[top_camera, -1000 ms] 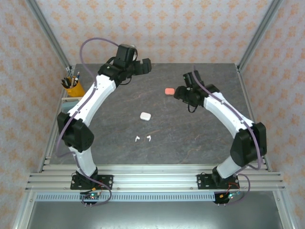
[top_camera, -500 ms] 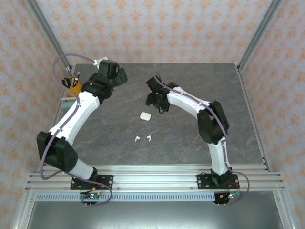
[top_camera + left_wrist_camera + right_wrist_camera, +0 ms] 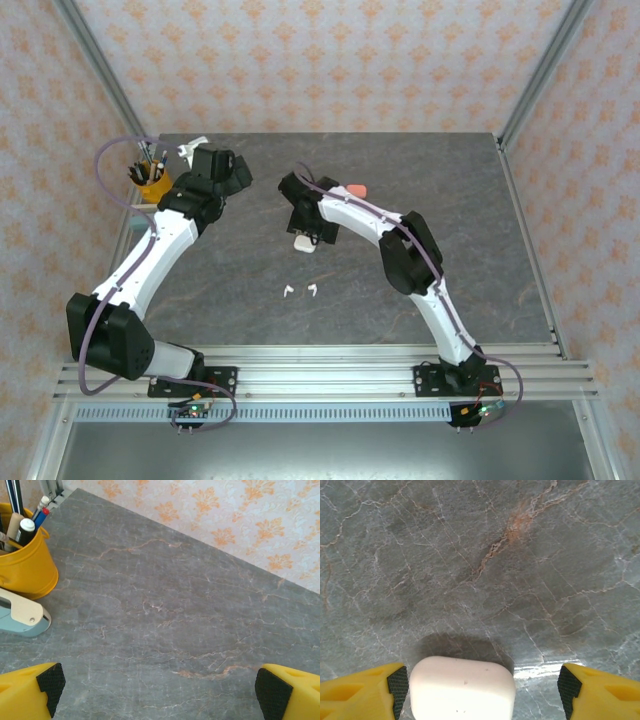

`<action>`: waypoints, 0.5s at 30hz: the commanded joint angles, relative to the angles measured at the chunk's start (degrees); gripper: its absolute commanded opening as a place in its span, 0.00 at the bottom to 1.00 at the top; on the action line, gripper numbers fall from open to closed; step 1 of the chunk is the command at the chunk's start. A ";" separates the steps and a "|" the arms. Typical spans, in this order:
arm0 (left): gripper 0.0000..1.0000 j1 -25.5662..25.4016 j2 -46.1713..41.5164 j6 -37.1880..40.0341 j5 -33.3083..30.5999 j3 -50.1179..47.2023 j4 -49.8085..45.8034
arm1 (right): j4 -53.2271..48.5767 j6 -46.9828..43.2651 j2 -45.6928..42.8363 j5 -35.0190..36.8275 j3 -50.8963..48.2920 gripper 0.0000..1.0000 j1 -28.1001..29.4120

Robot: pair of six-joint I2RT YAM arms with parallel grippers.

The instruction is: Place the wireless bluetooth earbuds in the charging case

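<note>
The right claw [image 3: 480, 685] stands open astride the white charging case [image 3: 462, 690] without gripping it, two white earbuds [image 3: 288, 291] lie on the tabletop [image 3: 450, 200] just nearer the arm bases than that case, and the left claw [image 3: 160, 687] gapes wide and empty to its far left.

The surface [image 3: 480, 250] is a dark grey slab with pale and rust-coloured veining. It is enclosed at the back and sides by walls [image 3: 330, 60] papered in a pale orange floral pattern.

Aluminium posts [image 3: 100, 70] rise at the far corners. Ribbed aluminium rails [image 3: 320, 375] run across the near edge.

A yellow cup [image 3: 153, 187] stands upright at the far left edge of the surface. It holds pens and markers [image 3: 25, 527], tips up.

A flat item with a cream top and light-blue underside [image 3: 20, 617] lies just beside the cup, on its near side. What the item is cannot be told.
</note>
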 commanded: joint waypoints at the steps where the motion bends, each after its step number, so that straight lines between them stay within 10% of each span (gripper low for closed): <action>1: 1.00 0.91 -1.68 -1.13 -0.21 -1.02 2.27 | -2.69 0.36 1.90 0.24 2.41 0.80 0.94; 15: 1.00 1.43 -0.82 -2.80 1.81 -1.78 3.04 | -2.29 -1.62 4.83 -1.98 3.39 0.78 2.17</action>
